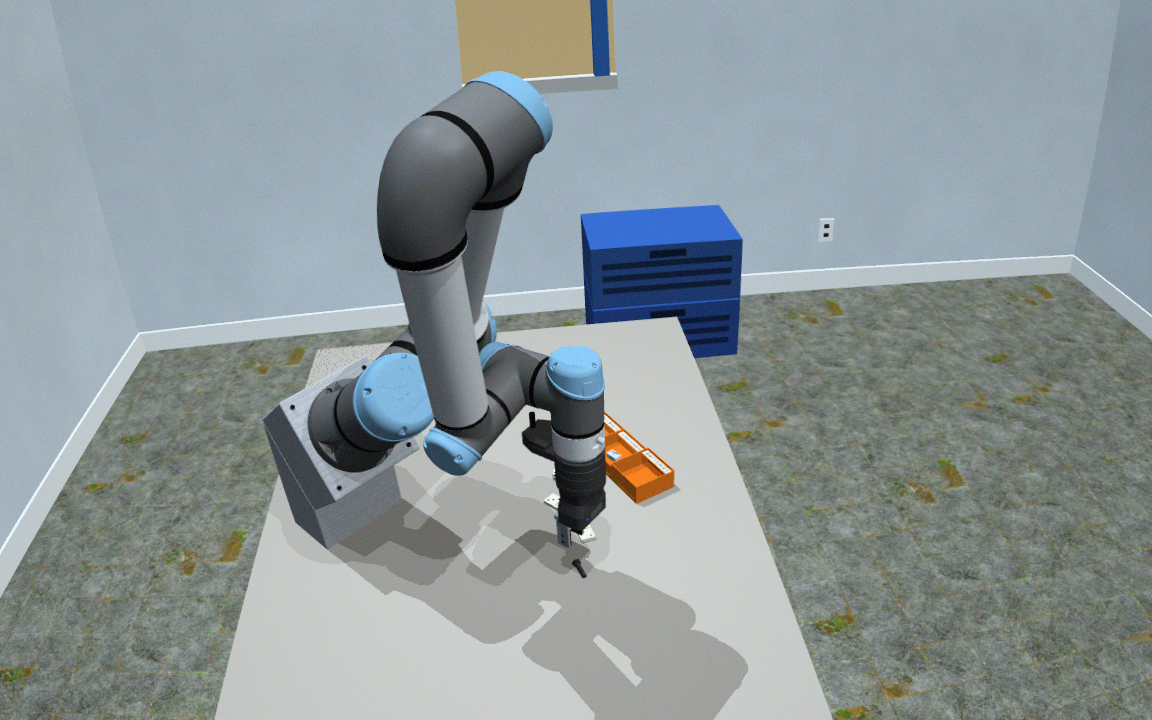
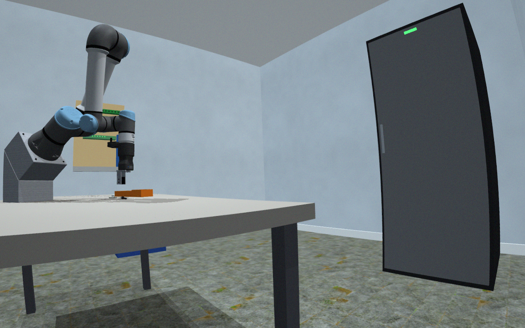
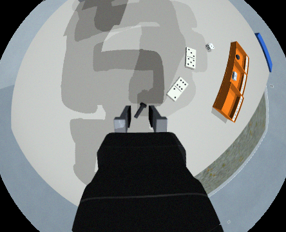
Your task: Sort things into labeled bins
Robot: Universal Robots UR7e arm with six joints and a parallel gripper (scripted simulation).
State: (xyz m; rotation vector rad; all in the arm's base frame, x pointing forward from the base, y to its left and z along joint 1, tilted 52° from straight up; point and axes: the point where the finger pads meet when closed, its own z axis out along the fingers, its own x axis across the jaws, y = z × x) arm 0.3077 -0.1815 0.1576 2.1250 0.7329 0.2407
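While the arm folded down from its grey pedestal (image 1: 311,501), the end effector (image 1: 566,535) pointed straight at the counter (image 1: 437,662) and hung above it without touching anything. Its two fingers stood partly apart, released, with nothing gripped between them. In the wrist view a small dark bolt (image 3: 140,110) appeared in the gap between the fingertips, but it lay on the counter below them; in the top view the same bolt (image 1: 578,566) rested on the surface just in front of the fingertips, inside the arm's shadow.

Two white dominoes lay flat on the counter close by. One domino (image 3: 178,89) sat just beside the end effector, and the other domino (image 3: 191,57) lay a little farther away, toward the bins. A tiny white die (image 3: 210,46) rested beyond that, near the orange bin tray (image 3: 229,90). The tray stood on the counter near its edge, a row of compartments with pale labels along one side. A small pale object (image 1: 613,454) lay in one compartment; its kind was too small to tell.

On the floor behind the counter stood a blue cabinet (image 1: 661,259), and the exterior view showed a tall dark cabinet (image 2: 431,155) well apart from the counter.
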